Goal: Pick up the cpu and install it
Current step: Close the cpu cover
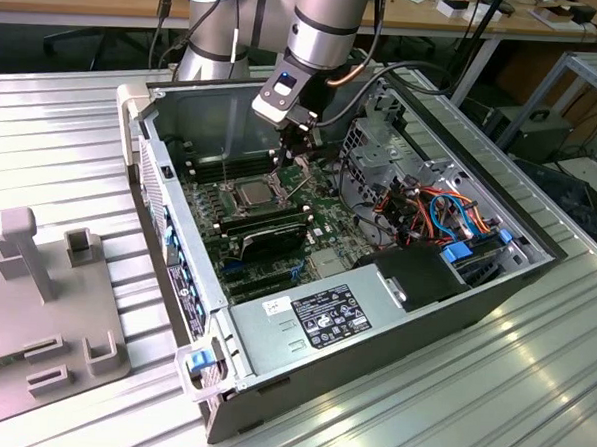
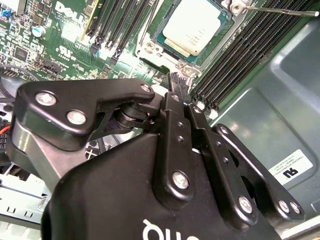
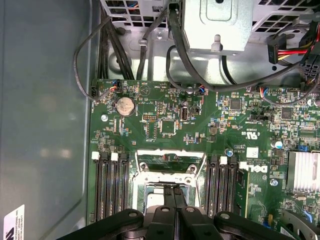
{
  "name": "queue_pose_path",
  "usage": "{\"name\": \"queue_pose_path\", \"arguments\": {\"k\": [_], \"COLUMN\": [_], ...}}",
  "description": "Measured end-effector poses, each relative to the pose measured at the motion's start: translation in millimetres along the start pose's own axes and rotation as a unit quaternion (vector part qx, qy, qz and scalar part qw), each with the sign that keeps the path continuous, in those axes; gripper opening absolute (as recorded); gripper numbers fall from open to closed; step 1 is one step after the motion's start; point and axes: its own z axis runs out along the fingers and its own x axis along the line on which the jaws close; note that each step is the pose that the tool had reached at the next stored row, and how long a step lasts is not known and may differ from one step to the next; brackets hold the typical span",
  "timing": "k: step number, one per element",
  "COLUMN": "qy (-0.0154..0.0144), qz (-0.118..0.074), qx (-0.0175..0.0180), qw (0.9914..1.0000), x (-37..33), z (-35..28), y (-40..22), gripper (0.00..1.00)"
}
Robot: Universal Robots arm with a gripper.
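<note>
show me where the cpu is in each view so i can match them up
exterior view: cpu lies flat just below the arm.
second wrist view: cpu just beyond the fingers.
first wrist view: socket frame only; the fingers hide its centre.
shared landmark: black memory slots on both sides of the socket.

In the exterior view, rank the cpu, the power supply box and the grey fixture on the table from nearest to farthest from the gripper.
1. cpu: lying in the socket on the board, close beside the gripper.
2. power supply box: inside the case, at the end towards the camera.
3. grey fixture: outside the case, on the table at the exterior view's left.
</note>
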Motion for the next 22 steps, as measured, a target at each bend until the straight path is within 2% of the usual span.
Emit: {"name": "queue_pose_path", "arguments": {"k": [18, 22], "qy": [0.0, -0.0001], "qz": [0.0, 0.0], "qx": [0.0, 0.0], "qw": [1.0, 1.0], "x": [-0.2, -0.4], "z": [0.0, 0.0], "y": [5.8, 10.0], "gripper": [0.11, 0.11]}}
